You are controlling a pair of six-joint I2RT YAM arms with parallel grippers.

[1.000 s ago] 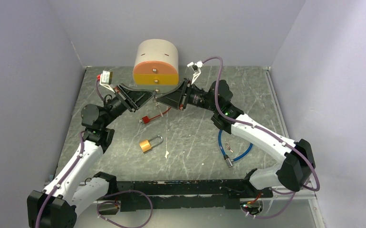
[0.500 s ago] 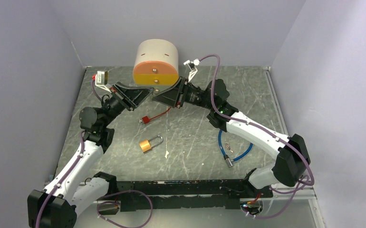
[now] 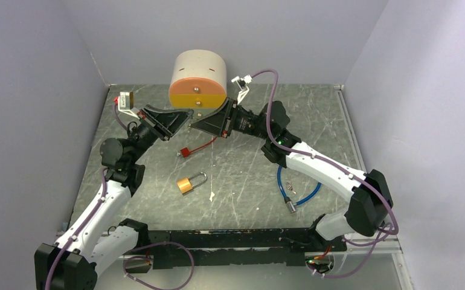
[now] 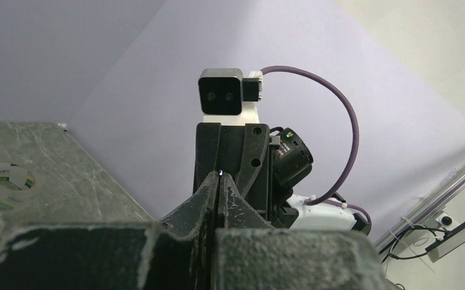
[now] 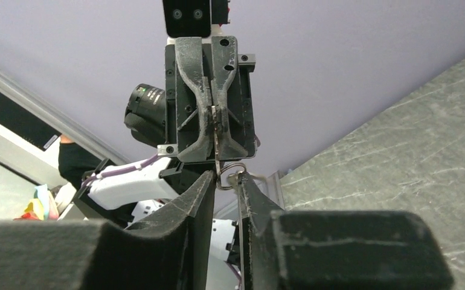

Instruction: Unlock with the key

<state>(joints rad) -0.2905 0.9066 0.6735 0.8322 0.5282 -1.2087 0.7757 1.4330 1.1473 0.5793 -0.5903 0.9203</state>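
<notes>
Key (image 5: 218, 148) pinched in left pincer (image 5: 216, 115) (ring (image 5: 235, 174) within parted right pincer (image 5: 224, 180)).

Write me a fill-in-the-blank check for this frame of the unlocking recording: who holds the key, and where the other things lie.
1. The left gripper is shut on the key, whose ring hangs between the fingers of the ____ gripper.
2. The brass padlock lies on the table, held by ____ gripper.
3. The cable lying beside the right arm is ____ in colour.

Missing words: right; neither; blue.
</notes>
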